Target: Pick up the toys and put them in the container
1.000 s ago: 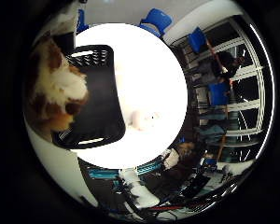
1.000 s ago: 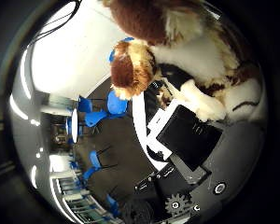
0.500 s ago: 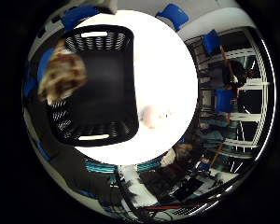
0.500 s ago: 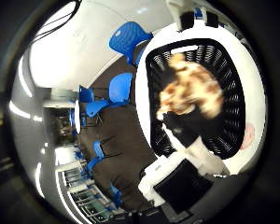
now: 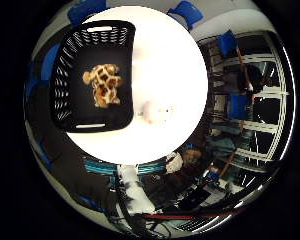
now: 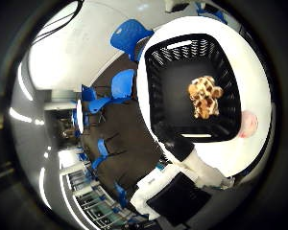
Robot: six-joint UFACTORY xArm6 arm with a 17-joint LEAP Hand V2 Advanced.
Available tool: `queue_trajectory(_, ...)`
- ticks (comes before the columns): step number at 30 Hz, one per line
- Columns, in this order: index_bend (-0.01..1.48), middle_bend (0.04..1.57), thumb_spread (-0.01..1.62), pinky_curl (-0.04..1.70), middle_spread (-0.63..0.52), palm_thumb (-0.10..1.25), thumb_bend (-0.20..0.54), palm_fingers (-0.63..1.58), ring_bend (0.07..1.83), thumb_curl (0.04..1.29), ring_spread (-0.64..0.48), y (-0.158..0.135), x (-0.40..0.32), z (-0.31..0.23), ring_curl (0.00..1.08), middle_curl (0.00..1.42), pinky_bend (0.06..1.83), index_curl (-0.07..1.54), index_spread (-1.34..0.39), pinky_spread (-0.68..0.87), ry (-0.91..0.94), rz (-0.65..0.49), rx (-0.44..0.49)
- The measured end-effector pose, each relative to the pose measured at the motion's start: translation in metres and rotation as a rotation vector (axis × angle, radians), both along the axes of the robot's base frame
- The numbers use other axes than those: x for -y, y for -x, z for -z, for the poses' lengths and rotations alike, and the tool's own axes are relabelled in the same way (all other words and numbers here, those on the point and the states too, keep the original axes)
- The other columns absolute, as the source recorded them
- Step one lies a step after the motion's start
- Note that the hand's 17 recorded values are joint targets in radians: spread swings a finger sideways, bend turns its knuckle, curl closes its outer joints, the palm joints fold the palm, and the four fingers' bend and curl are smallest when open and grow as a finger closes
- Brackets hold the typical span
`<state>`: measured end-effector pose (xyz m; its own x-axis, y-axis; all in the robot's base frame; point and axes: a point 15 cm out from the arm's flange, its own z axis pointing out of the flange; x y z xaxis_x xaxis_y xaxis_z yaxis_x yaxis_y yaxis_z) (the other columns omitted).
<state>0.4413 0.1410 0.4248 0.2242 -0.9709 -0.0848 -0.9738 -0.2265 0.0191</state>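
A brown-and-tan spotted giraffe plush [image 5: 104, 84] lies on the floor of a black mesh basket [image 5: 92, 126], with nothing touching it. The basket stands on a round white table [image 5: 175, 60]. A small pale pink plush toy [image 5: 155, 111] sits on the table just outside the basket's long side. My hand [image 6: 182, 184] hovers high above the basket and table. Its white and black fingers reach in from the edge of the thumb side view, relaxed and holding nothing.
Blue chairs [image 6: 129, 36] stand on the dark floor around the table. Large white-framed windows with more blue chairs before them line the room beyond the table, on the side away from the basket.
A second ago the giraffe plush was in my fingers close to the palm. It has dropped into the basket, and the hand has risen well above the table.
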Motion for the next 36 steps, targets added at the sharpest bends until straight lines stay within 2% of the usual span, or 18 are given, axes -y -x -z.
queue_trajectory(8,0.17,0.19,1.17,0.35,0.08,0.49,-0.025,0.14,0.32,0.30,0.24,0.036,0.071,-0.010,0.22,0.32,0.49,0.32,-0.34,0.50,0.032,0.037,-0.116)
queue_trajectory(17,0.16,0.19,1.16,0.32,0.11,0.47,-0.021,0.11,0.30,0.28,0.26,0.054,0.139,-0.034,0.23,0.31,0.50,0.30,-0.32,0.50,0.023,0.092,-0.074)
queue_trajectory(22,0.16,0.19,1.13,0.32,0.12,0.45,-0.022,0.09,0.30,0.27,0.27,0.070,0.181,-0.011,0.24,0.31,0.51,0.29,-0.30,0.51,0.103,0.138,-0.127)
queue_trajectory(29,0.16,0.19,1.09,0.31,0.13,0.45,-0.021,0.07,0.30,0.27,0.27,0.072,0.208,0.028,0.24,0.31,0.52,0.29,-0.29,0.50,0.140,0.151,-0.133)
queue_trajectory(36,0.16,0.19,1.06,0.30,0.13,0.46,-0.025,0.07,0.30,0.28,0.27,0.056,0.227,0.076,0.25,0.31,0.53,0.28,-0.28,0.50,0.143,0.181,-0.083)
